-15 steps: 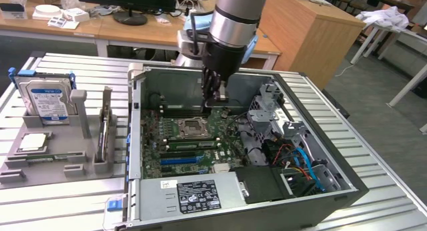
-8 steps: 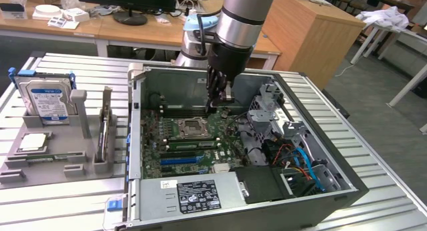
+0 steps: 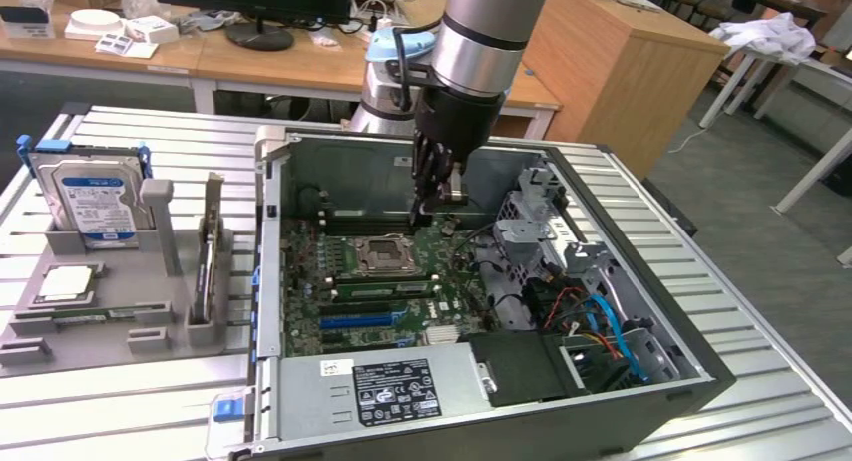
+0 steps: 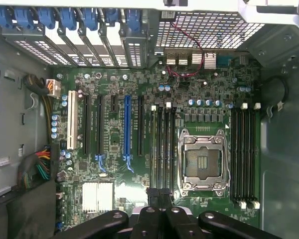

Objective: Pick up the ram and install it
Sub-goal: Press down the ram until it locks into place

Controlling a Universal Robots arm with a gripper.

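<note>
Green and dotted with dark chips, the ram (image 3: pixel 379 285) is lying along a memory slot just on the near side of the CPU socket (image 3: pixel 386 251), on the motherboard (image 3: pixel 317 253) inside the open computer case (image 3: pixel 386 172). The gripper (image 3: pixel 423 214) is hanging above the board by the socket's near side, fingers pressed fully together, gripping nothing. Left of the case, a hard drive (image 3: pixel 94 197) is standing in a grey fixture (image 3: pixel 94 336).

One open computer case (image 3: pixel 692 381), one motherboard (image 4: pixel 119 194) with one processor socket (image 4: pixel 203 160), one blue expansion slot (image 4: pixel 127 125), one hard drive (image 3: pixel 96 197), one gripper (image 4: pixel 159 195).
</note>
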